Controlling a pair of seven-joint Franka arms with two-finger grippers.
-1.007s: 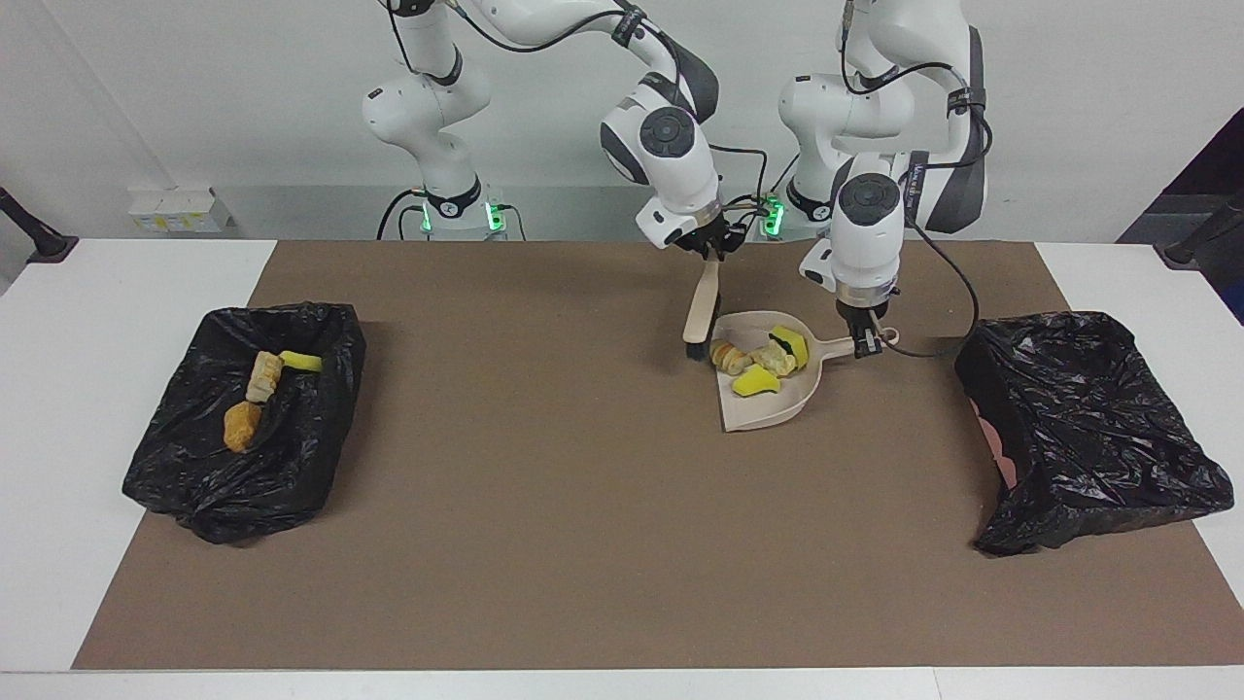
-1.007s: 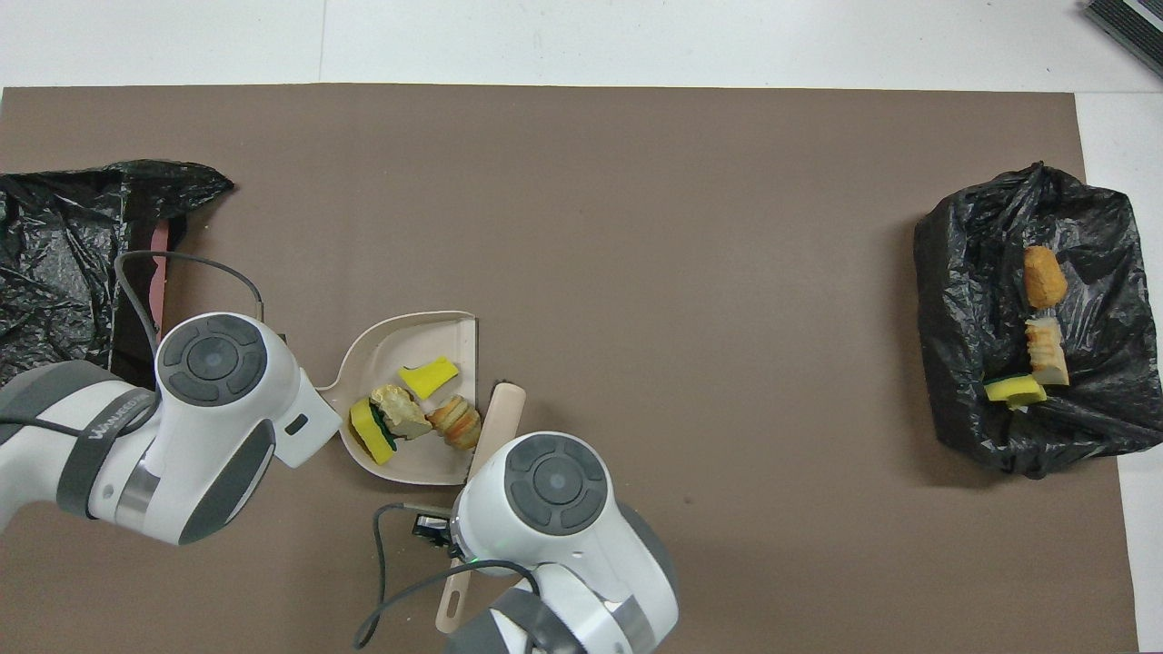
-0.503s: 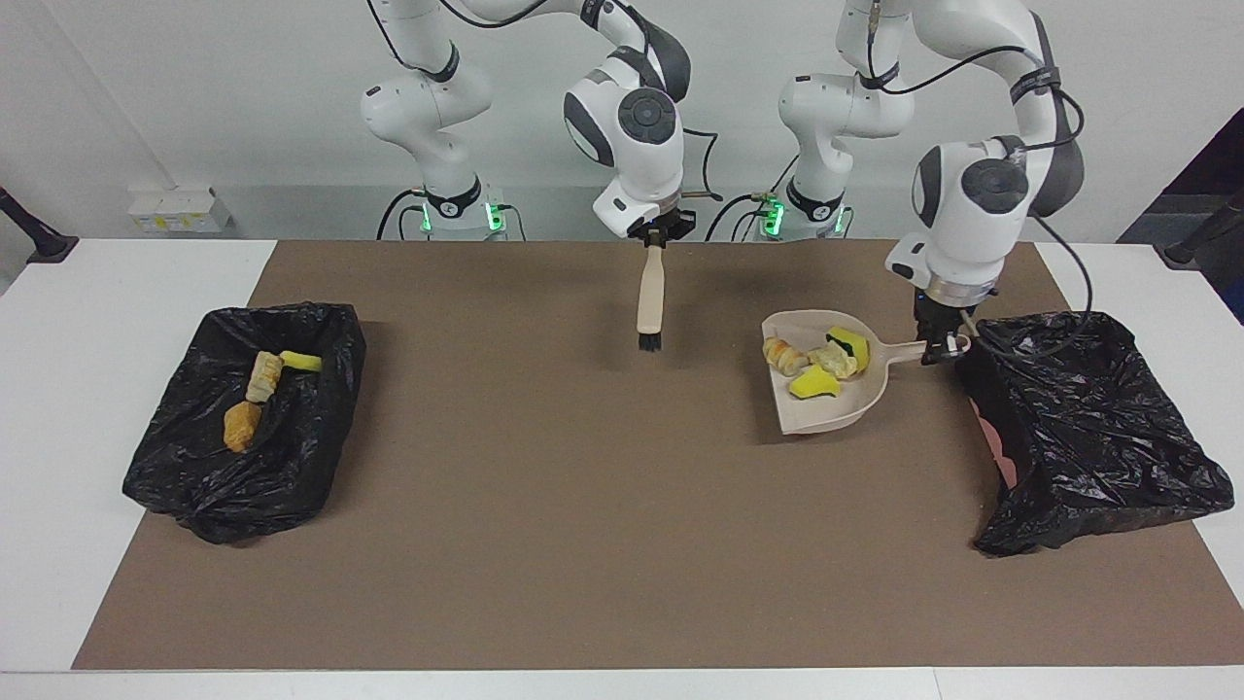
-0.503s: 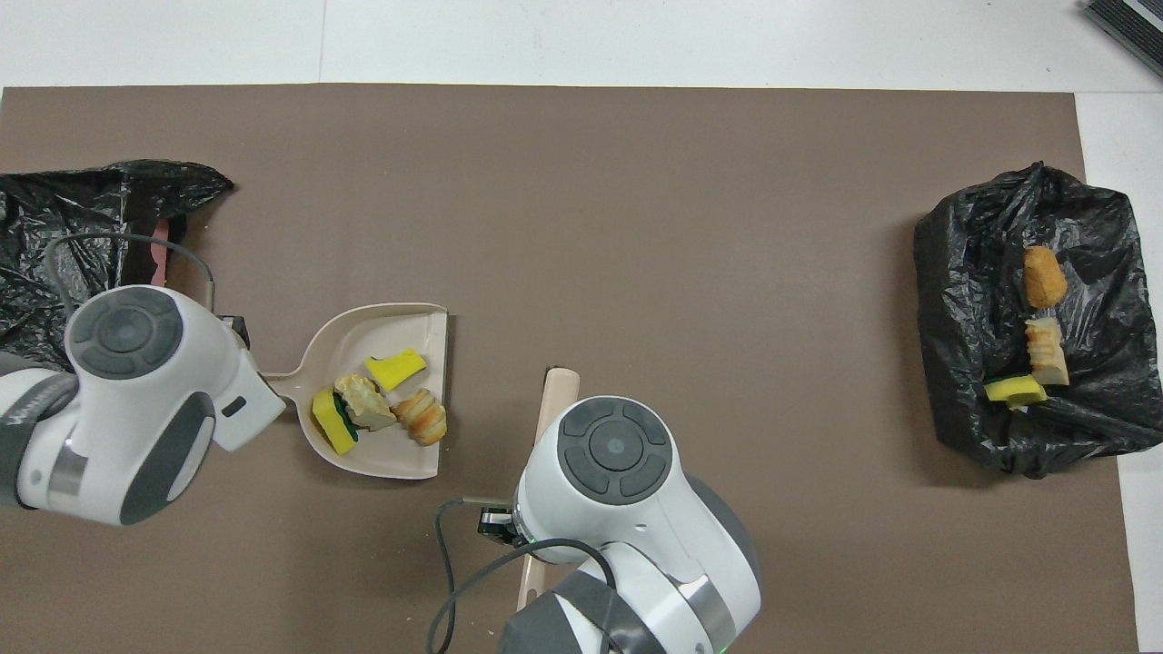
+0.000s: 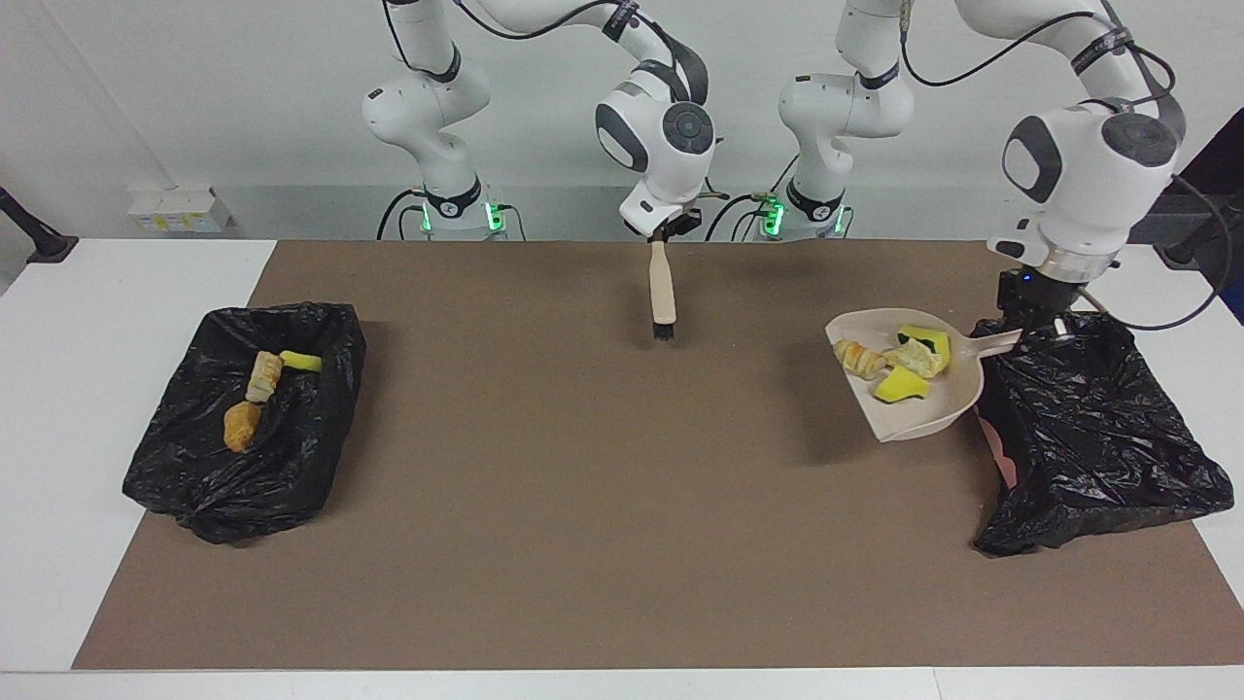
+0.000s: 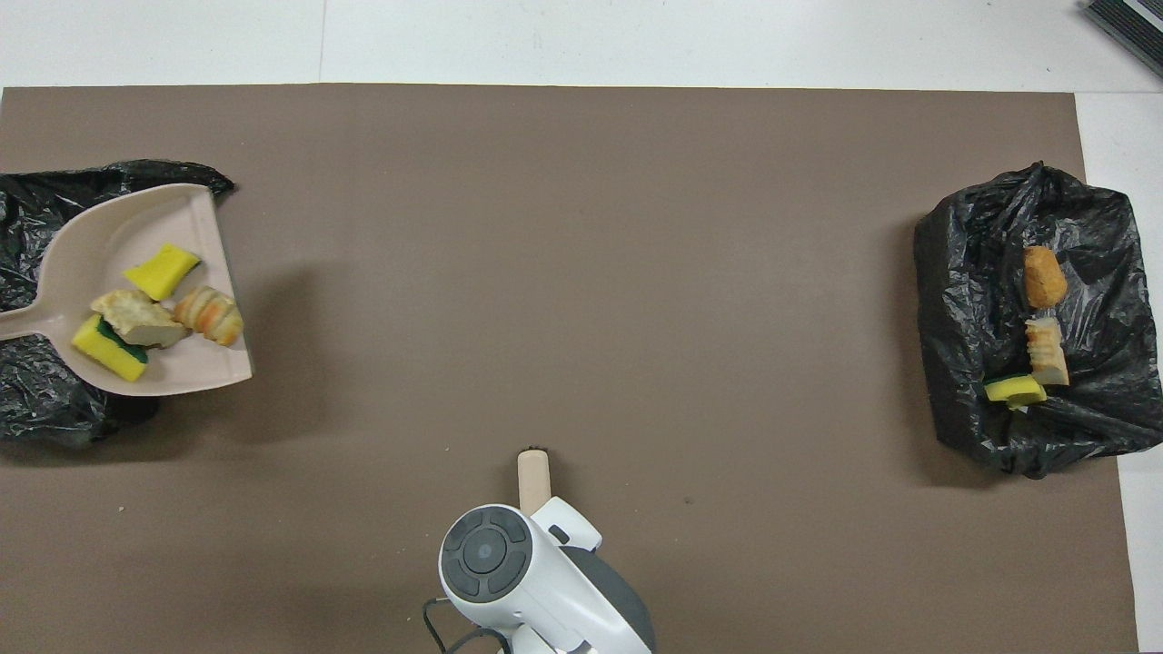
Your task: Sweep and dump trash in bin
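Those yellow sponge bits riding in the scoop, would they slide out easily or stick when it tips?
Probably they slide: the dustpan looks smooth, and the sponge pieces lie loose, so likely light. The left pincer holds the handle by the black bin. The green-backed piece may drag a little.

Four scraps (image 5: pixel 894 365) on the raised dustpan (image 5: pixel 914 413) beside one bin (image 5: pixel 1098 437) — three scraps (image 5: pixel 255 389) in the other bin (image 5: pixel 243 418).

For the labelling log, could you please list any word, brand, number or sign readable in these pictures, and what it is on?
No text can be read in either view.
The dustpan, the brush and both black bin bags show no print.
The small white boxes by the wall may bear print, but it is too small to read.
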